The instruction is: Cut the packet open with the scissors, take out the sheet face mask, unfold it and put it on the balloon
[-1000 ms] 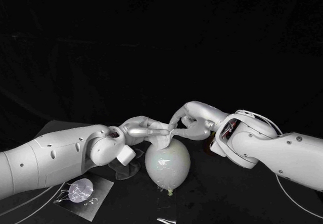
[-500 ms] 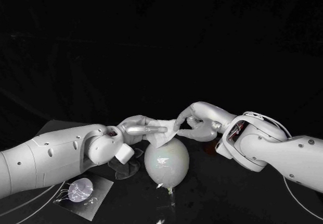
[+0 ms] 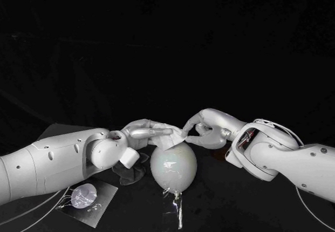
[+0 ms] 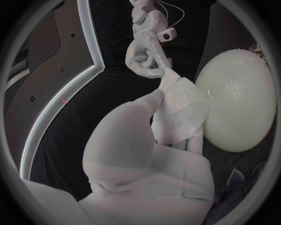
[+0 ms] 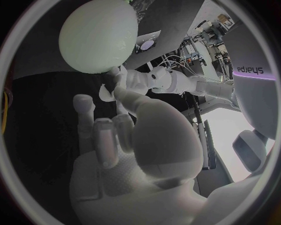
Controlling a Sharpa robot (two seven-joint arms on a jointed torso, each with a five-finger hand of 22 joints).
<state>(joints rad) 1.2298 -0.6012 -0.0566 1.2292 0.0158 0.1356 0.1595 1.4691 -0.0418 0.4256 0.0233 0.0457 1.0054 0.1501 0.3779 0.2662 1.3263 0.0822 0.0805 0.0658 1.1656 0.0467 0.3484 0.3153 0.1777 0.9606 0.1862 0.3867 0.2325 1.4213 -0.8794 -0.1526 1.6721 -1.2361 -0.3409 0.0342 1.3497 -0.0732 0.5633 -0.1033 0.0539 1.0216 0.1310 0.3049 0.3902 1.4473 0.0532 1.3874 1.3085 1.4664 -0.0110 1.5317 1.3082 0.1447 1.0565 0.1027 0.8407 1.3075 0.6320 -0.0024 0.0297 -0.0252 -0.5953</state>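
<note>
A folded white sheet mask [image 3: 170,139] hangs between my two hands just above the top of the pale balloon [image 3: 173,165], which stands upright on the black table. My left hand [image 3: 145,130] pinches the mask's left side and my right hand [image 3: 203,130] pinches its upper right corner. In the left wrist view the mask [image 4: 178,115] lies partly folded against my left hand [image 4: 146,154], next to the balloon [image 4: 237,101], with the right hand [image 4: 146,56] holding its far corner. The right wrist view shows my right hand [image 5: 129,140], the balloon [image 5: 96,35] and the left hand [image 5: 140,79] beyond.
A dark packet [image 3: 83,198] with a pale round picture lies flat on the table at the front left, under my left arm. A dark crumpled object [image 3: 129,173] sits beside the balloon's left side. A thin shiny streak [image 3: 179,210] lies below the balloon's knot.
My right hand has drawn a little to the right, away from the left hand, and the mask has spread wider between them above the balloon. The balloon has stayed put.
</note>
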